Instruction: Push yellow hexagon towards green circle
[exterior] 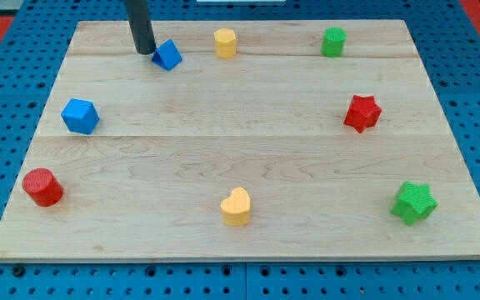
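The yellow hexagon (225, 42) sits near the view's top, left of centre. The green circle (333, 42) is a short green cylinder at the view's top right, level with the hexagon and well apart from it. My tip (143, 52) is at the view's top left, touching or almost touching the left side of a small blue block (167, 55). That blue block lies between my tip and the yellow hexagon, a short gap from the hexagon.
A larger blue block (80, 116) is at the left. A red cylinder (42, 187) is at the bottom left. A yellow heart (236, 207) is at the bottom centre. A red star (362, 112) is at the right, a green star (413, 202) at the bottom right. All lie on the wooden board (248, 150).
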